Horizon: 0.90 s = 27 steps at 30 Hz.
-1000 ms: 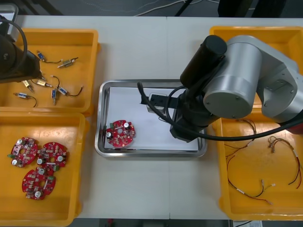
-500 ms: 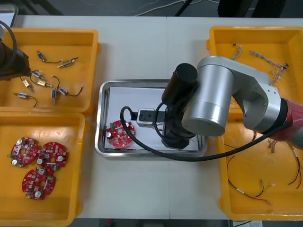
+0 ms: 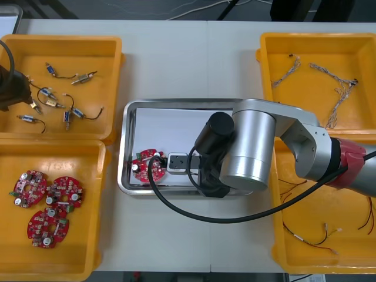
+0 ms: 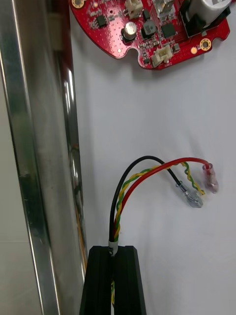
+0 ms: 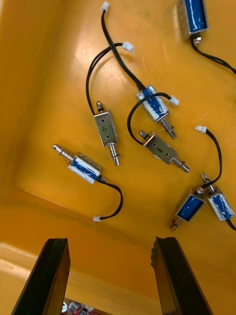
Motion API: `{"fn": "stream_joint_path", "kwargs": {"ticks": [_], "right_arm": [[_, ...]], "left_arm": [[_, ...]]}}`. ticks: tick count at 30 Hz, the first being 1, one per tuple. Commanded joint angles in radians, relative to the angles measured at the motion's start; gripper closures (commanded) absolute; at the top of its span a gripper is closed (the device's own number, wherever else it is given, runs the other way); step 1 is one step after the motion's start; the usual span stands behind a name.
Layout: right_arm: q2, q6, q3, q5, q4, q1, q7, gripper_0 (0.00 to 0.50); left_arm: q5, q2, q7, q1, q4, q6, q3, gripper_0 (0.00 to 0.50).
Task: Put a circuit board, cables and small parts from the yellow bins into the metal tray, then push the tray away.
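Fingers of the right gripper (image 4: 113,253) are clamping together on a cable (image 4: 147,172), a bundle of black, red and yellow-green strands. The cable is arching out from the fingertips over the white floor of the tray (image 4: 29,147). Its two tipped ends are hanging low over that floor, and whether they are touching it cannot be told. The tray's shiny wall is running just beside the fingers. Beyond the cable ends a red board (image 4: 152,29) is lying flat on the white floor, apart from the cable.

In the front view the right arm is reaching across the tray (image 3: 176,104), with its wrist just beside the board (image 3: 147,166), which is sitting in the tray's near left corner.

The left gripper (image 5: 110,275) is hovering over the far left bin (image 5: 39,74), its fingers standing well apart and gripping nothing. Small metal parts (image 5: 105,130) with black leads are lying scattered on the bin floor beyond the fingertips.
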State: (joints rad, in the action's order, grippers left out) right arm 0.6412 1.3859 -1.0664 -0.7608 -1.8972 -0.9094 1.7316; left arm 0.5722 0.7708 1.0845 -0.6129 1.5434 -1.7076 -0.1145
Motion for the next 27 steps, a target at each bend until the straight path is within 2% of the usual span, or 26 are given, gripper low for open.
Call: {"fn": "stream_joint_path", "kwargs": {"ticks": [1,3,4,6,7,8,9,12,20,27], "right_arm": [[-0.02,-0.028,-0.027,0.028,0.013,-0.034,-0.038,0.5],[-0.02,-0.037,-0.029,0.028,0.024,-0.034,-0.038,0.5],[-0.02,-0.037,-0.03,0.028,0.024,-0.034,-0.038,0.48],[-0.022,-0.037,-0.03,0.034,0.024,-0.034,-0.035,0.328],[-0.022,-0.037,-0.03,0.035,0.024,-0.034,-0.034,0.277],[-0.023,-0.041,-0.029,0.04,0.024,-0.034,-0.034,0.171],[-0.025,-0.045,-0.03,0.044,0.024,-0.034,-0.03,0.09],[-0.025,-0.053,-0.03,0.044,0.024,-0.034,-0.037,0.0],[-0.032,-0.05,0.002,0.029,0.024,-0.034,-0.029,0.0],[-0.04,-0.028,0.08,-0.032,0.017,-0.034,-0.015,0.0]], "left_arm": [[-0.035,0.033,-0.184,-0.037,-0.008,0.019,-0.033,0.0],[-0.061,0.022,-0.233,-0.037,-0.017,0.025,-0.034,0.0],[-0.066,0.019,-0.244,-0.037,-0.02,0.026,-0.037,0.0],[-0.083,0.004,-0.273,-0.039,-0.04,0.037,-0.053,0.0],[-0.084,0.001,-0.275,-0.037,-0.043,0.04,-0.056,0.0],[-0.09,-0.007,-0.279,-0.039,-0.052,0.048,-0.067,0.0],[-0.097,-0.015,-0.282,-0.039,-0.059,0.054,-0.079,0.0],[-0.11,-0.031,-0.288,-0.051,-0.089,0.057,-0.099,0.0],[-0.187,-0.068,-0.299,-0.125,-0.198,0.06,-0.102,0.0],[-0.215,-0.093,-0.296,-0.171,-0.283,0.1,-0.102,0.0]]}}
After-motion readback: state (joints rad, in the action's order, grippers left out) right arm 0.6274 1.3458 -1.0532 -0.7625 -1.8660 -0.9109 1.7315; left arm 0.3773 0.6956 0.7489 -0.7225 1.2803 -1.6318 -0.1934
